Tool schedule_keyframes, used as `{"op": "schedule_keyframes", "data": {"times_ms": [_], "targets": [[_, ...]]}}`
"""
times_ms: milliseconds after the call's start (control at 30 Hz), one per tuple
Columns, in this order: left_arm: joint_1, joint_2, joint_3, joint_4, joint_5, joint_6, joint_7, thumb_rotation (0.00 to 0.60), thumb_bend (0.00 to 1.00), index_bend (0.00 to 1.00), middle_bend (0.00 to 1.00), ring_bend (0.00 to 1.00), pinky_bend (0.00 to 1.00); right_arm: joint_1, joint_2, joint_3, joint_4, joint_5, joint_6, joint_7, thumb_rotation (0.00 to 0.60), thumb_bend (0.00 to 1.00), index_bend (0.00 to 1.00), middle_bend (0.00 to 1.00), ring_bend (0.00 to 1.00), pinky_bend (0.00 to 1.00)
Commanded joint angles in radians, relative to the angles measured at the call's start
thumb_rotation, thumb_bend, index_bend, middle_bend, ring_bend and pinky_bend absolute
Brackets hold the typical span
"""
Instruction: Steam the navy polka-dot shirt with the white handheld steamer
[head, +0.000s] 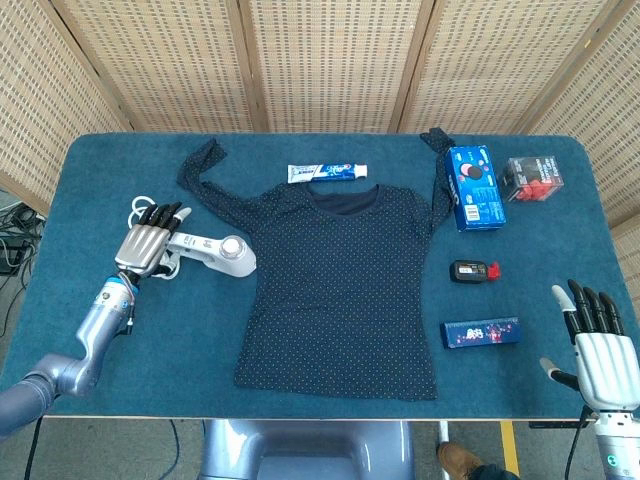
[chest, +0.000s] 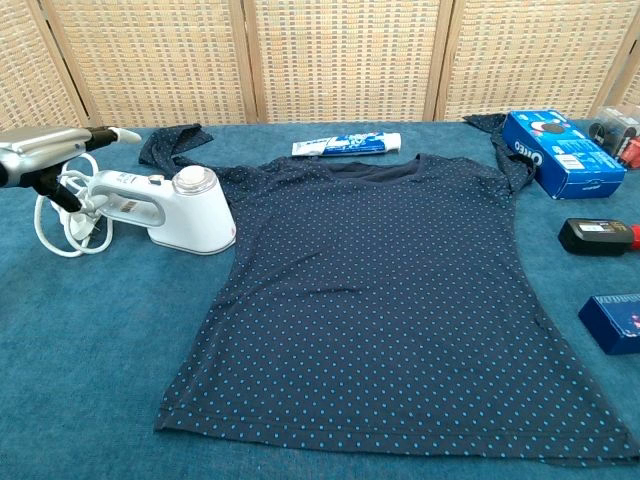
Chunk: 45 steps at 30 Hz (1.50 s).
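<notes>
The navy polka-dot shirt (head: 340, 285) (chest: 390, 300) lies flat in the middle of the table, sleeves spread toward the back. The white handheld steamer (head: 215, 252) (chest: 170, 208) stands on its base just left of the shirt, its coiled white cord (head: 148, 215) (chest: 55, 215) behind it. My left hand (head: 148, 243) (chest: 45, 152) hovers over the steamer's handle end with fingers extended and apart, holding nothing. My right hand (head: 597, 345) is open, palm down, at the table's front right corner, far from the shirt; the chest view does not show it.
A toothpaste tube (head: 327, 172) lies behind the shirt collar. To the right sit a blue cookie box (head: 473, 187), a clear box with red items (head: 533, 178), a small black-and-red item (head: 473, 270) and a blue flat box (head: 481, 333).
</notes>
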Motion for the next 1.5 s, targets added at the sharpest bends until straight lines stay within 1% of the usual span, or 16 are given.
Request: {"op": "schedule_keyframes", "data": {"times_ms": [33, 267, 400, 633, 667, 733, 800, 833, 900, 1000, 1100, 1267, 1333, 1400, 1500], "targets": [[-0.041, -0.052, 0.006, 0.076, 0.008, -0.034, -0.057, 0.600, 0.46, 0.00, 0.00, 0.00, 0.00, 0.004, -0.001, 0.003, 0.003, 0.011, -0.009, 0.001, 0.600, 0.00, 0.00, 0.00, 0.00, 0.00], [-0.092, -0.130, 0.026, 0.204, 0.029, -0.057, -0.122, 0.600, 0.46, 0.00, 0.00, 0.00, 0.00, 0.008, -0.001, 0.006, 0.006, 0.016, -0.012, 0.004, 0.600, 0.00, 0.00, 0.00, 0.00, 0.00], [-0.119, -0.166, 0.025, 0.267, 0.026, -0.071, -0.140, 0.600, 0.46, 0.00, 0.00, 0.00, 0.00, 0.010, -0.001, 0.006, 0.010, 0.021, -0.015, 0.009, 0.600, 0.00, 0.00, 0.00, 0.00, 0.00], [-0.159, -0.215, 0.025, 0.347, 0.027, -0.090, -0.185, 0.600, 0.46, 0.00, 0.00, 0.00, 0.00, 0.012, -0.001, 0.008, 0.014, 0.030, -0.020, 0.014, 0.600, 0.00, 0.00, 0.00, 0.00, 0.00], [-0.162, -0.221, 0.026, 0.356, 0.029, -0.088, -0.191, 0.600, 0.46, 0.00, 0.00, 0.01, 0.01, 0.013, -0.001, 0.008, 0.015, 0.031, -0.020, 0.014, 0.600, 0.00, 0.00, 0.00, 0.00, 0.00], [-0.167, -0.233, 0.030, 0.374, 0.036, -0.078, -0.204, 0.600, 0.46, 0.06, 0.05, 0.09, 0.05, 0.013, -0.001, 0.008, 0.015, 0.033, -0.022, 0.015, 0.600, 0.00, 0.00, 0.00, 0.00, 0.00], [-0.168, -0.246, 0.033, 0.397, 0.044, -0.053, -0.214, 0.600, 0.46, 0.22, 0.18, 0.22, 0.17, 0.014, -0.001, 0.008, 0.016, 0.034, -0.023, 0.015, 0.600, 0.00, 0.00, 0.00, 0.00, 0.00], [-0.168, -0.255, 0.036, 0.414, 0.048, -0.040, -0.223, 0.600, 0.46, 0.28, 0.22, 0.25, 0.22, 0.015, -0.001, 0.008, 0.016, 0.035, -0.024, 0.015, 0.600, 0.00, 0.00, 0.00, 0.00, 0.00], [-0.169, -0.267, 0.042, 0.440, 0.056, -0.026, -0.236, 0.600, 0.47, 0.44, 0.32, 0.33, 0.34, 0.016, -0.001, 0.007, 0.016, 0.035, -0.026, 0.016, 0.600, 0.00, 0.00, 0.00, 0.00, 0.00], [-0.170, -0.279, 0.053, 0.472, 0.066, -0.009, -0.259, 0.600, 0.49, 0.61, 0.45, 0.41, 0.46, 0.017, -0.001, 0.005, 0.015, 0.034, -0.028, 0.017, 0.600, 0.00, 0.00, 0.00, 0.00, 0.00], [-0.167, -0.289, 0.060, 0.500, 0.074, 0.017, -0.276, 0.600, 0.50, 0.72, 0.52, 0.47, 0.53, 0.016, -0.001, 0.004, 0.014, 0.032, -0.026, 0.017, 0.600, 0.00, 0.00, 0.00, 0.00, 0.00], [-0.160, -0.293, 0.065, 0.528, 0.074, 0.037, -0.296, 0.600, 0.51, 0.85, 0.60, 0.54, 0.59, 0.015, 0.000, 0.001, 0.012, 0.027, -0.022, 0.016, 0.600, 0.00, 0.00, 0.00, 0.00, 0.00], [-0.156, -0.291, 0.065, 0.533, 0.072, 0.043, -0.303, 0.600, 0.54, 0.91, 0.65, 0.58, 0.62, 0.015, 0.000, 0.000, 0.011, 0.024, -0.020, 0.015, 0.600, 0.00, 0.00, 0.00, 0.00, 0.00], [-0.151, -0.287, 0.066, 0.534, 0.071, 0.053, -0.311, 0.600, 0.59, 0.98, 0.71, 0.62, 0.66, 0.014, 0.000, -0.002, 0.010, 0.021, -0.018, 0.014, 0.600, 0.00, 0.00, 0.00, 0.00, 0.00], [-0.141, -0.276, 0.063, 0.528, 0.068, 0.076, -0.341, 0.600, 0.62, 1.00, 0.78, 0.67, 0.72, 0.014, 0.000, -0.004, 0.008, 0.017, -0.016, 0.013, 0.600, 0.00, 0.00, 0.00, 0.00, 0.00]]}}
